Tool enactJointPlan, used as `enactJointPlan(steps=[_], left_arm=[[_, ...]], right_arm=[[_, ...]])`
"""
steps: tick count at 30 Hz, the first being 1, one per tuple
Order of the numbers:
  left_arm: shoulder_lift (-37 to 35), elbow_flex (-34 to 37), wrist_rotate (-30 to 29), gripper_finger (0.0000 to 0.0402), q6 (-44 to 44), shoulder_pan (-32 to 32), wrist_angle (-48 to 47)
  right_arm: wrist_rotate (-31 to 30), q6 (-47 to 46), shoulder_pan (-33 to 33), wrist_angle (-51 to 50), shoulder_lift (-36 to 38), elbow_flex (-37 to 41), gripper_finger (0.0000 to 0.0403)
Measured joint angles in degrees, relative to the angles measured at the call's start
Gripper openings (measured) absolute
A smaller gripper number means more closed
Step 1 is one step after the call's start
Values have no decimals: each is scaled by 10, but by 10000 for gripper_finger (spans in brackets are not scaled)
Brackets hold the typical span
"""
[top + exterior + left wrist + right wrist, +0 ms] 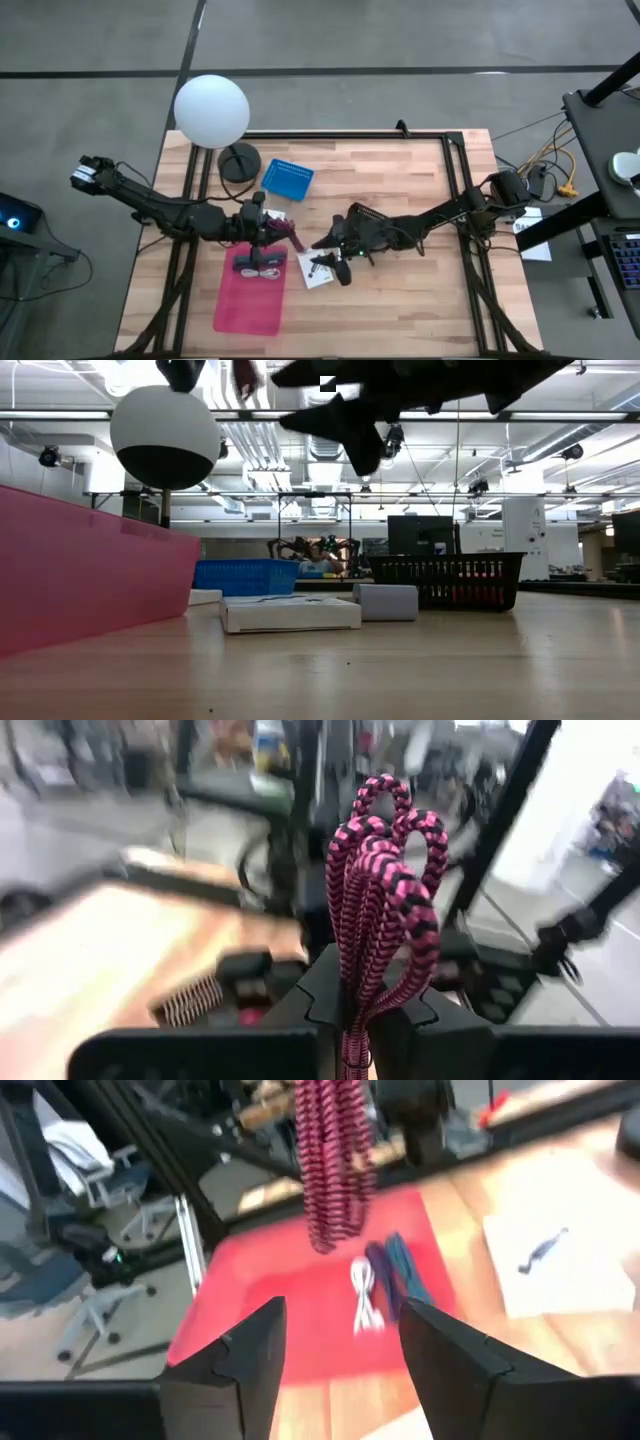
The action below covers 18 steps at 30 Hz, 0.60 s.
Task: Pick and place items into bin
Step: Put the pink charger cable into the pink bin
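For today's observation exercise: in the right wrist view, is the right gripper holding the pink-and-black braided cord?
No. The right gripper stands open and empty, while the braided cord hangs ahead of it above the pink bin.

A wooden table (400, 190) stands on a grey floor (330, 40) crossed by dark seams. A round white lamp (211, 110) sits at its far left corner. Overhead, pipes and strip lights (300, 417) run across an open ceiling. Office chairs (95, 1295) stand off to one side, and a dark desk (605, 120) stands beside the table.
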<state>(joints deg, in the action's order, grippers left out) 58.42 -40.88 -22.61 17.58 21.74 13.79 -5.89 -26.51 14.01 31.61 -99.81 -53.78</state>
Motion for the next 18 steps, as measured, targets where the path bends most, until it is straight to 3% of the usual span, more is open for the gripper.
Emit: enactJointPlan(steps=[7, 18], left_arm=[[-5, 0, 102, 9, 118, 0, -155], [-2, 1, 242, 12, 215, 0, -328]], right_arm=[[5, -56, 0, -75, 0, 0, 188], [6, -66, 0, -89, 0, 0, 185]])
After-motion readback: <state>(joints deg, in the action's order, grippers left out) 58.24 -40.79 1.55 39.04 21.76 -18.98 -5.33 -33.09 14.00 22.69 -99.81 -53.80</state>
